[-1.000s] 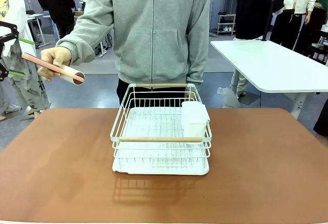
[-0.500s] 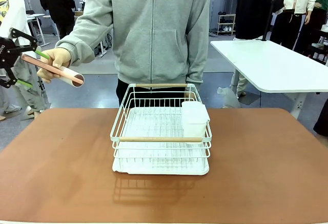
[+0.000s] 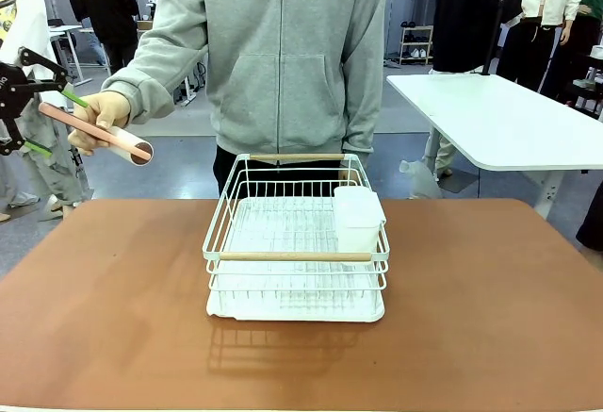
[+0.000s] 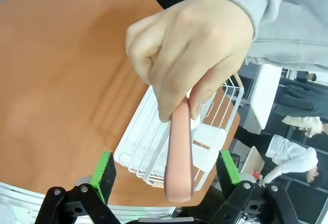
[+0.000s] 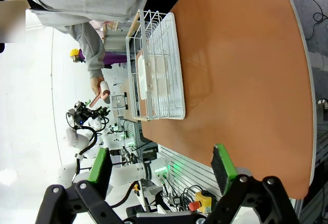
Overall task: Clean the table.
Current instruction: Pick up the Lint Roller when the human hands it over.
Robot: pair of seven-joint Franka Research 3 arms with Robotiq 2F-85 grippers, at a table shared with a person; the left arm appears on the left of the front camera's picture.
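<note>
We see a white dish rack [image 3: 296, 255] blocking the middle of the worktop [image 3: 104, 299]; bare surface lies open either side.

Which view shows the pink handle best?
Left wrist view: the handle sits close, centred between the open left gripper's pads, touching neither. Front view shows it small at the edge; right wrist view, tiny and far.

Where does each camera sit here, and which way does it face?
Front: fixed between the arms, faces across the table at the person; left gripper at picture left.
Left wrist: on the left arm, looks along its open fingers at the person's hand offering a pink handle.
Right wrist: on the right arm, rolled sideways, looks past the open right gripper across the table.
Shared: all show the dish rack.
</note>
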